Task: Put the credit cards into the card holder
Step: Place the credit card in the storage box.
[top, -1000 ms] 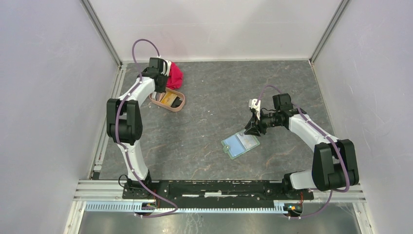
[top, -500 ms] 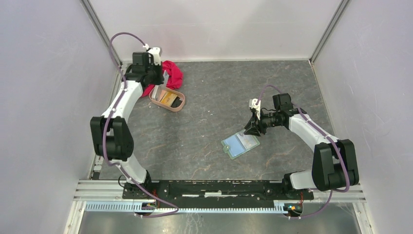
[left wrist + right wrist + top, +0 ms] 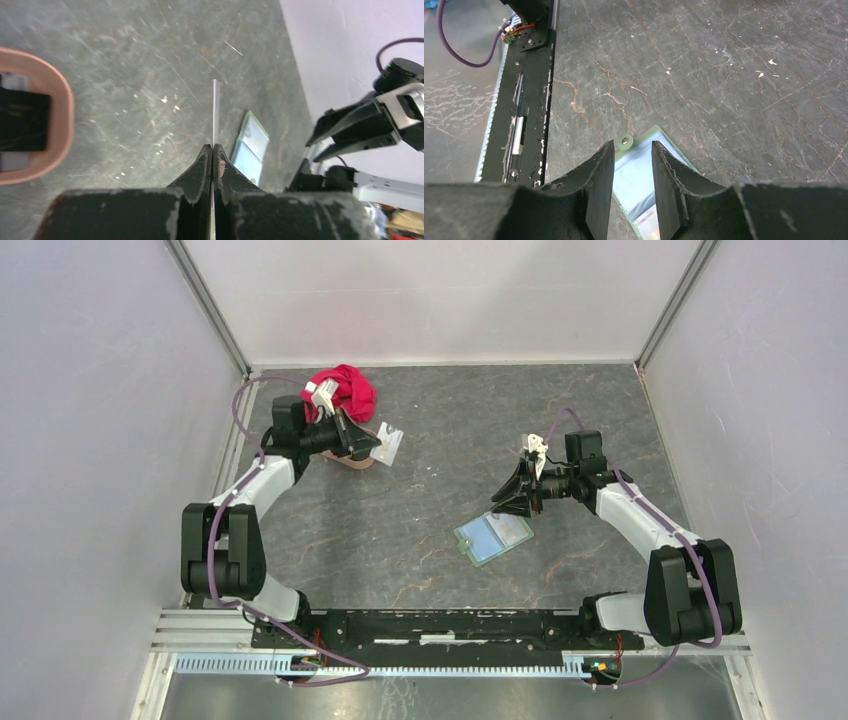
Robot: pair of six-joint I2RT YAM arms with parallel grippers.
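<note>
1. The silvery-white card (image 3: 391, 445) you are carrying is off the worktop (image 3: 440, 420), just right of the tray (image 3: 62, 115), at the back left. From above it shows as a small pale rectangle, tilted. The left wrist view has it edge-on, a thin white line running straight out from the fingertips.
2. Your left pincer (image 3: 375, 445) is pressed together on the near end of that card, with most of the card sticking out beyond the tips.
3. A dark card (image 3: 22, 120) lies inside the pinkish-tan oval tray, with pale bits showing above and below it. You cannot tell from here whether those are more cards.
4. The card holder (image 3: 493, 537) lies opened flat on the worktop, right of centre and well apart from the carried card. It has a sage-green border and a pale blue-green inside, and sits turned at an angle to the worktop edges. Its small snap button (image 3: 625, 141) is on a tab midway along one short edge.
5. Your right pincer (image 3: 632, 145) hangs over the card holder with its fingers spread and nothing between them. In the right wrist view the snap tab shows in the gap.
6. A crumpled red cloth (image 3: 348, 388) lies at the back left, behind the tray.
</note>
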